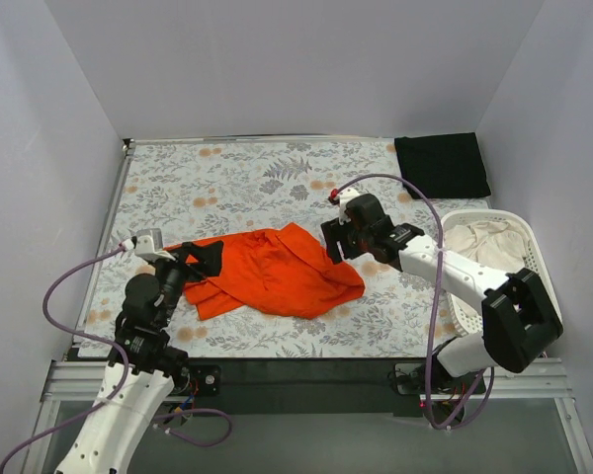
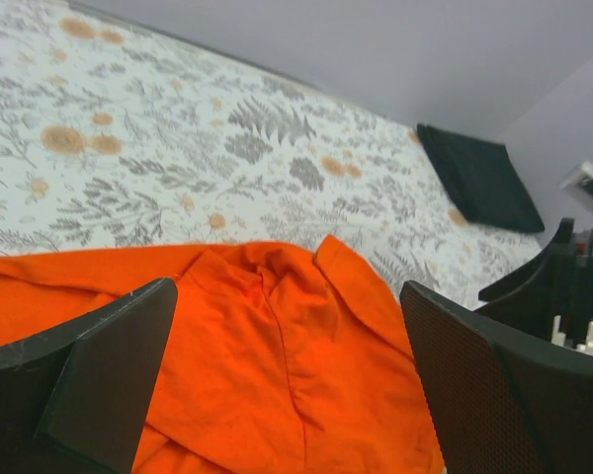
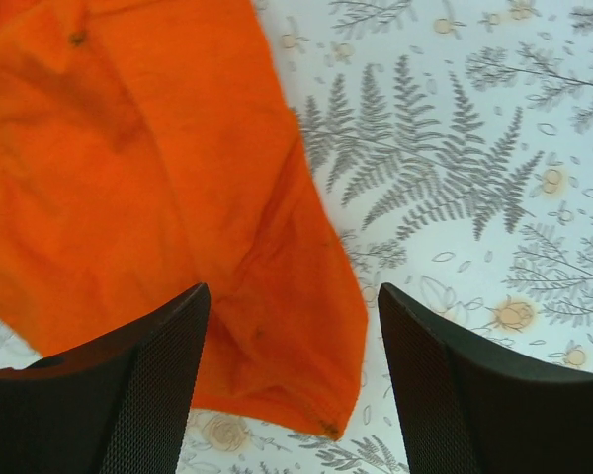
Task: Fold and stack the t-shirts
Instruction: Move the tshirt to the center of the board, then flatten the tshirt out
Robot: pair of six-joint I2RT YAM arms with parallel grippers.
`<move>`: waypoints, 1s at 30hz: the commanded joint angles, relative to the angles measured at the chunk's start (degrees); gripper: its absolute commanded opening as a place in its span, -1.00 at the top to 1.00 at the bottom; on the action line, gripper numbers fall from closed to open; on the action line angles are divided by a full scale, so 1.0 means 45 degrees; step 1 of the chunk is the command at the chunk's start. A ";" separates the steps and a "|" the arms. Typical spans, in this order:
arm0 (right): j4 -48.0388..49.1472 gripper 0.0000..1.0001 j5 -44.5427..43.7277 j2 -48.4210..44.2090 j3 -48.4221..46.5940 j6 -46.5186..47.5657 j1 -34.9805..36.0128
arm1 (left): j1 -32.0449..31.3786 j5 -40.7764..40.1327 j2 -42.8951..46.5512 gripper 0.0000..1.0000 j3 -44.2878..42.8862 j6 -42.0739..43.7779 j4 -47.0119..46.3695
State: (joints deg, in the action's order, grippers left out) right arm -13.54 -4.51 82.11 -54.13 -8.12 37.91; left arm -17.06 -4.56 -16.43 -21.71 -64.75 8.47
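The left gripper (image 1: 204, 259) is hovering at the left edge of the orange t-shirt (image 1: 277, 275). Its jaws are standing wide apart and are holding nothing. The shirt is lying crumpled on the flowered table (image 1: 247, 183), around the middle. The right gripper (image 1: 332, 244) is hanging over the shirt's right edge, jaws also apart, with nothing between them. At the right side, the white basket (image 1: 534, 255) is holding pale cloth. In the far right corner the black t-shirt (image 1: 442, 165) is lying folded flat.
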 commanded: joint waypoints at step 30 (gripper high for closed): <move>-0.0857 0.66 -0.1691 0.1346 -0.0237 0.1765 0.1342 | -0.0037 0.0622 -0.3420 -0.73 -0.1073 -0.0005 0.1223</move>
State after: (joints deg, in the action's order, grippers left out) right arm -15.81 -7.68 90.00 -52.62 -1.06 44.66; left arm -17.10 -1.19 -31.86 -24.40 -65.41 13.45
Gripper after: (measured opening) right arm 0.175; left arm 0.867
